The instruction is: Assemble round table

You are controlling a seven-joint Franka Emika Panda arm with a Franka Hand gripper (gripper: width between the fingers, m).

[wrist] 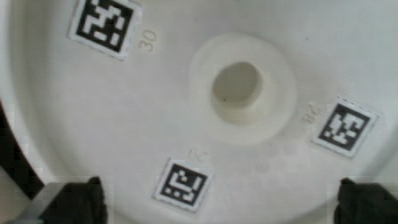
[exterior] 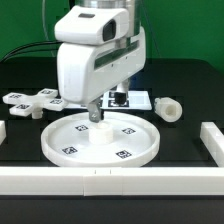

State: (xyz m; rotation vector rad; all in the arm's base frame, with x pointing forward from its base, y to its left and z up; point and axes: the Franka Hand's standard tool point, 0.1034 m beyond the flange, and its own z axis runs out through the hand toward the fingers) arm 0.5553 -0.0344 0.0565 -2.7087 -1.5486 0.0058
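The large rimmed round disc [exterior: 100, 141] lies flat on the black table in the middle, with several tags on its face. In the wrist view the disc [wrist: 160, 130] fills the picture, with its raised hub and centre hole [wrist: 238, 85]. My gripper [exterior: 96, 113] hangs straight over the disc, its fingertips some way above the face near the centre. Its jaws stand wide apart with nothing between them but the disc's surface [wrist: 217, 205]. The cross-shaped foot [exterior: 33, 102] lies at the exterior view's left. The short cylinder post [exterior: 168, 108] lies on its side at the exterior view's right.
The marker board [exterior: 130, 99] lies behind the gripper. Long white border bars run along the front edge [exterior: 110, 179] and the exterior view's right side [exterior: 213, 138]. A green wall stands behind.
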